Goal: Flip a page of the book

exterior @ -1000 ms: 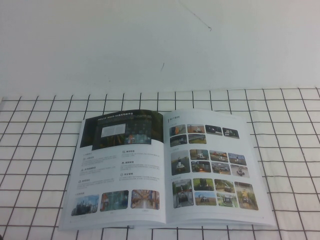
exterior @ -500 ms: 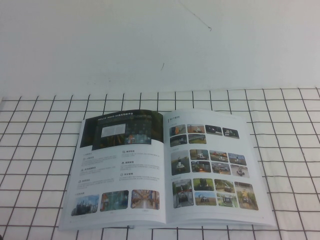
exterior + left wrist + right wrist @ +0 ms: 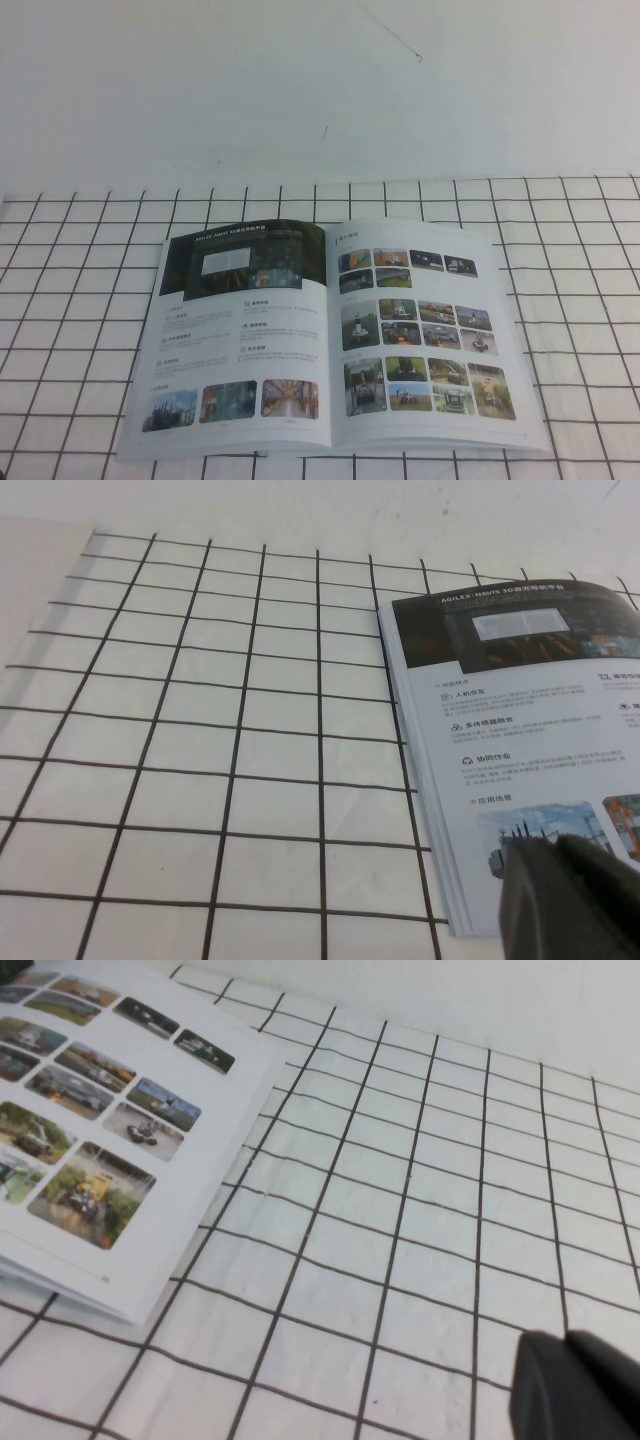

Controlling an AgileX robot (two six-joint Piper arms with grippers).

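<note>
The book (image 3: 330, 340) lies open and flat on the white grid cloth. Its left leaf is the page (image 3: 240, 340), face up with a dark banner on top and three photos along the bottom. The right leaf (image 3: 425, 330) carries a grid of many small photos. Neither gripper shows in the high view. In the left wrist view my left gripper (image 3: 560, 852) is shut and empty, held well above the table, short of the book. In the right wrist view my right gripper (image 3: 565, 1345) is shut and empty over the cloth, to the right of the book (image 3: 120, 1130).
The white cloth with black grid lines (image 3: 80, 300) covers the table around the book. A plain white wall (image 3: 300, 90) rises behind it. Several stacked leaf edges show at the book's left side (image 3: 430, 810).
</note>
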